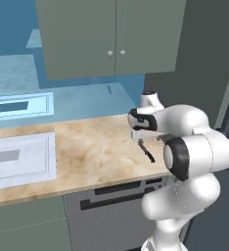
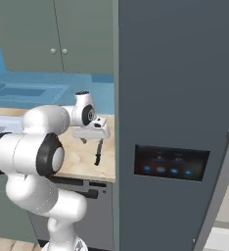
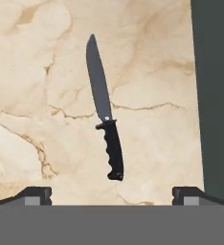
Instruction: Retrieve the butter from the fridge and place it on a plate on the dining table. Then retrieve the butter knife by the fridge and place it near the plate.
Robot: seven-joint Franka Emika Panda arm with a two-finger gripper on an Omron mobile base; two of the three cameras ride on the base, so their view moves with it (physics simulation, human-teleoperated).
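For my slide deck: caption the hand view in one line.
Open jaws hover above the butter knife, which lies flat on the beige marble counter beside the dark fridge.

one butter knife [image 3: 106,115], one fridge [image 2: 180,98], two cabinet doors [image 1: 114,37]

The white arm folds forward, its gripper [image 3: 112,194] pointing down (jaws wide).
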